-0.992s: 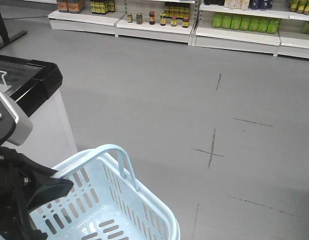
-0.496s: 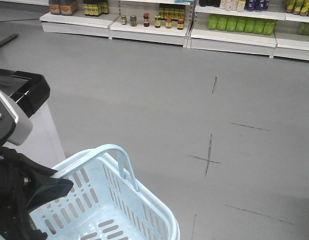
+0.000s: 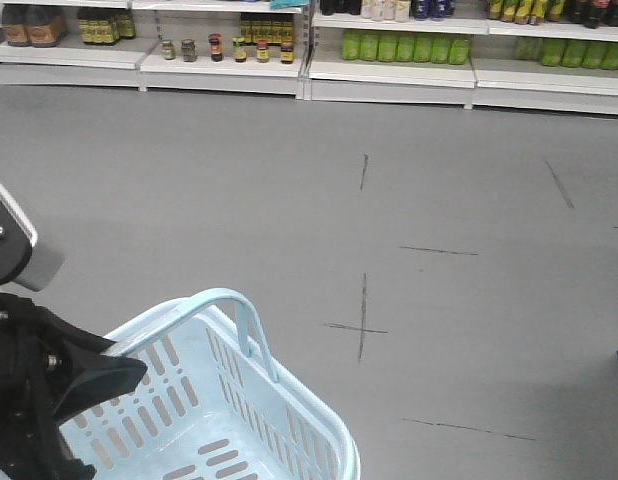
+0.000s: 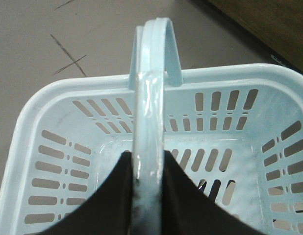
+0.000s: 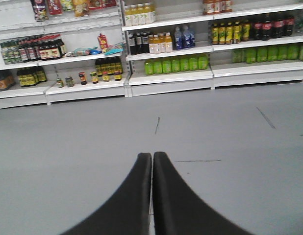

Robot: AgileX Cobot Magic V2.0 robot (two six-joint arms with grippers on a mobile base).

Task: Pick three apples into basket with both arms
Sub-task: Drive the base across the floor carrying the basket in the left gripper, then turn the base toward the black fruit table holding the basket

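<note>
Hanging by its handle (image 4: 150,93), the pale blue basket (image 4: 230,73) sits right under the left gripper (image 4: 147,159). The gripper's two black fingers (image 4: 190,200) press in on the handle from either side and hold it tight. The slotted walls and bottom of the basket show below the fingers.

In the front view the basket fills the lower left corner with the handle standing upright. The black left arm (image 3: 49,390) is against its left side. The basket's underside is out of sight, so it is hard to say whether it rests on the grey floor (image 3: 439,200) or hangs just above it. A dark cross mark (image 3: 361,325) lies on the floor near the basket, to its right.

The right gripper (image 5: 152,157) is closed, its two fingers meeting along their inner edges. It points out over the floor toward white shelves (image 5: 166,78) well beyond it. These carry rows of green bottles (image 5: 176,63) and small jars (image 5: 83,77).
</note>
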